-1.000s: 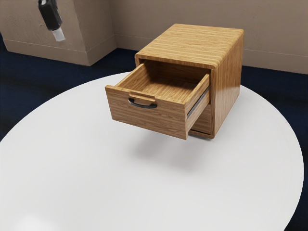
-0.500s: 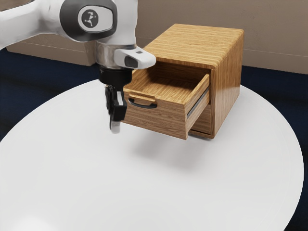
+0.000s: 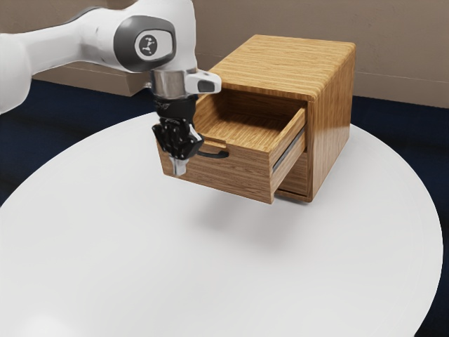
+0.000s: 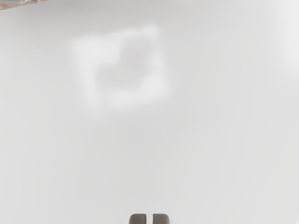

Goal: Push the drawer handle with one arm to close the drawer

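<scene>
My gripper points down in the exterior view, before the left part of the pulled-out drawer's wooden front. Its black body overlaps the left end of the dark curved handle; contact cannot be told. The fingertips are together with nothing held. In the wrist view, the two grey tips of the gripper stand side by side with a thin slit between them. The upper drawer extends well out of the wooden cabinet, and its inside looks bare. A sliver of wood shows in the wrist view's corner.
The round white table lies under the cabinet and drawer. A closed lower drawer is partly visible beneath the upper one. Beyond the table are a dark blue floor and a beige wall.
The arm has come in from the exterior view's upper left. Since half a second ago my hand has turned and shifted slightly toward the drawer front and handle. The drawer stands where it was.
</scene>
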Controlling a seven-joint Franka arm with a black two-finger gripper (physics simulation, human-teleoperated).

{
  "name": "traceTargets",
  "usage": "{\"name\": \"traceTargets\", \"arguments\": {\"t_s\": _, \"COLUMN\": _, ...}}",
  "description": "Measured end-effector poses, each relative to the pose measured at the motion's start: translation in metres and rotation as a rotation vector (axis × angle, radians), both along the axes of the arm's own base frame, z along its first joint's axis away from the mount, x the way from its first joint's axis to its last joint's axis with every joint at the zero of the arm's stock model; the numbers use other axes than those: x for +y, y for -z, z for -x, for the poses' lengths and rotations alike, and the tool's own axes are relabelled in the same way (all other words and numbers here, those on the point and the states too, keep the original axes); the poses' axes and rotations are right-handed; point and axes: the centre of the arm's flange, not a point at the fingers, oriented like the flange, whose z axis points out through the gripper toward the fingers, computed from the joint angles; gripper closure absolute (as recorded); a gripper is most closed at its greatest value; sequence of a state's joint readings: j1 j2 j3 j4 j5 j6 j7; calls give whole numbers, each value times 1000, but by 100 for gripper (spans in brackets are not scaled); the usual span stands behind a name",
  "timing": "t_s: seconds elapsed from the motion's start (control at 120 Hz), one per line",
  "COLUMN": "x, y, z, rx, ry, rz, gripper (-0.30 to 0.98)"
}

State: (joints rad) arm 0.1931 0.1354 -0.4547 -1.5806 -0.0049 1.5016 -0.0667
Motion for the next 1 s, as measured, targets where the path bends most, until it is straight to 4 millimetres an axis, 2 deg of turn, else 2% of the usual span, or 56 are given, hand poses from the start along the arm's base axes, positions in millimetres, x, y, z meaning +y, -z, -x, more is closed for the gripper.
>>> {"name": "traceTargets", "arguments": {"t_s": 0.083, "x": -5, "y": 4, "z": -3, "rx": -13, "ry": -45, "rz": -22, "gripper": 78}}
{"name": "traceTargets", "arguments": {"t_s": 0.217, "x": -17, "y": 23, "z": -11, "rx": -2, "ry": -116, "rz": -36, "gripper": 78}}
{"name": "traceTargets", "arguments": {"t_s": 0.375, "x": -37, "y": 20, "z": -29, "rx": -39, "ry": -184, "rz": -15, "gripper": 78}}
{"name": "traceTargets", "arguments": {"t_s": 0.542, "x": -29, "y": 30, "z": -44, "rx": -56, "ry": -266, "rz": -34, "gripper": 79}}
{"name": "traceTargets", "arguments": {"t_s": 0.742, "x": -17, "y": 22, "z": -69, "rx": -121, "ry": -323, "rz": -37, "gripper": 79}}
{"name": "traceTargets", "arguments": {"t_s": 0.85, "x": -16, "y": 28, "z": -76, "rx": -140, "ry": -323, "rz": -58, "gripper": 79}}
{"name": "traceTargets", "arguments": {"t_s": 1.0, "x": -18, "y": 24, "z": -83, "rx": -176, "ry": -326, "rz": -55, "gripper": 78}}
